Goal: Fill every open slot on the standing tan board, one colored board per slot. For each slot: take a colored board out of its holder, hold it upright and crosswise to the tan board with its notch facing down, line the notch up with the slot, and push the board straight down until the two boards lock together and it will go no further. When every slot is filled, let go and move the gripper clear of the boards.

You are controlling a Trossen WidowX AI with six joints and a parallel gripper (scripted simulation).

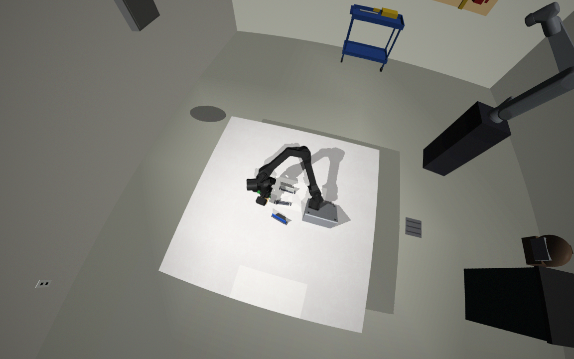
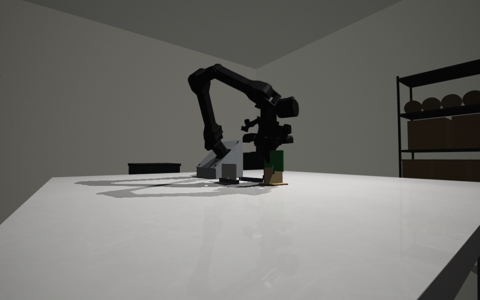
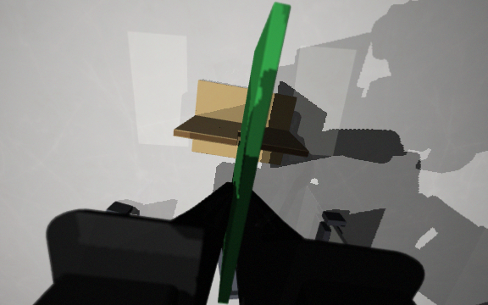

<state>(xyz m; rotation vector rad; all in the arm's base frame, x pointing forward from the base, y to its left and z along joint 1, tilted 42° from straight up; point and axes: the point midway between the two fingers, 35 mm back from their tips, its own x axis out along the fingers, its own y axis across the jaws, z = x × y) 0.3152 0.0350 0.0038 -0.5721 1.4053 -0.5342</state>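
High overhead looks down afar; tabletop-height faces the arm sideways; close wrist looks down; all share the tan board (image 1: 267, 200) (image 2: 278, 177) (image 3: 214, 127).
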